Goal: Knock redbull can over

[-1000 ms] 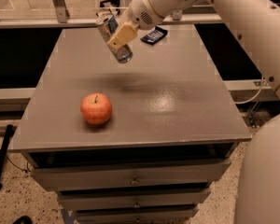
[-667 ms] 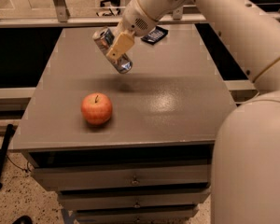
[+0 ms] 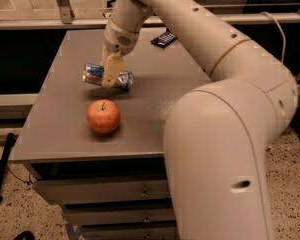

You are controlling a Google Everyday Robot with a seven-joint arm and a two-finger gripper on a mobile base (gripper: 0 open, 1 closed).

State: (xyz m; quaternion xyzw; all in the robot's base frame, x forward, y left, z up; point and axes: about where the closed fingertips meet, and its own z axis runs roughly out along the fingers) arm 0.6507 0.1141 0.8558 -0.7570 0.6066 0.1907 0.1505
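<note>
The redbull can [image 3: 93, 74], blue and silver, lies on its side, low over or on the grey table [image 3: 155, 104], left of centre. My gripper [image 3: 111, 76] comes down from above and is opening around the can's middle. One tan finger [image 3: 113, 68] covers the front of the can. The can's two ends stick out left and right of the finger. I cannot tell whether the can rests on the table.
A red apple [image 3: 103, 116] sits just in front of the can, near the table's front edge. A flat dark-blue packet [image 3: 163, 38] lies at the back. My large white arm [image 3: 215, 134] fills the right side. Drawers [image 3: 105, 194] are below the tabletop.
My gripper has carried the can forward, left and down toward the apple. The can has turned from tilted to lying horizontal.
</note>
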